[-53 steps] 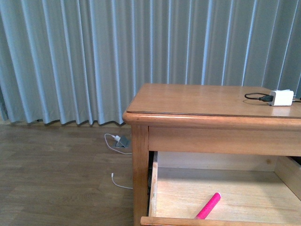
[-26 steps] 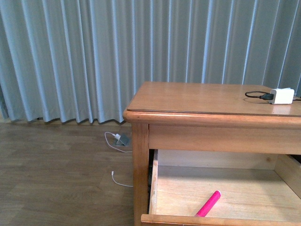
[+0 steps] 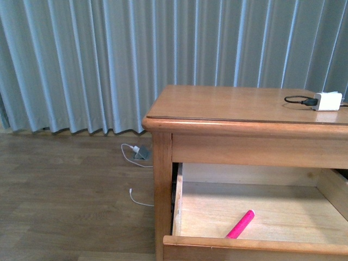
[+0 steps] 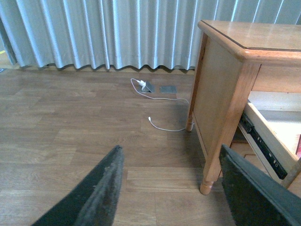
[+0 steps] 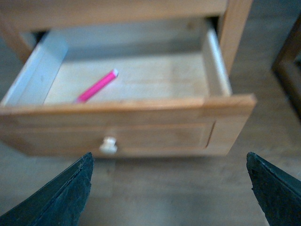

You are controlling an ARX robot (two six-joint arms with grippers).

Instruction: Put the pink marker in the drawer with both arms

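Note:
The pink marker (image 3: 241,223) lies on the light floor of the open drawer (image 3: 250,247), slanted, near its front; it also shows in the right wrist view (image 5: 98,85). The drawer (image 5: 122,127) is pulled out of the wooden dresser (image 3: 228,109), its round pale knob (image 5: 108,145) facing my right gripper (image 5: 169,162). That gripper is open and empty, back from the drawer front, above the floor. My left gripper (image 4: 171,155) is open and empty, high over the floor in front and to the left of the dresser. Neither arm shows in the front view.
A white charger with a black cable (image 3: 326,100) sits on the dresser top at the right. A white cable and a small adapter (image 3: 138,152) lie on the wooden floor to the dresser's left. Grey curtains (image 3: 109,60) hang behind. A dark wooden frame (image 5: 289,70) stands beside the dresser.
The front view has shifted: the dresser and open drawer sit higher in the frame, and more of the drawer front shows. The marker lies the same way in the drawer.

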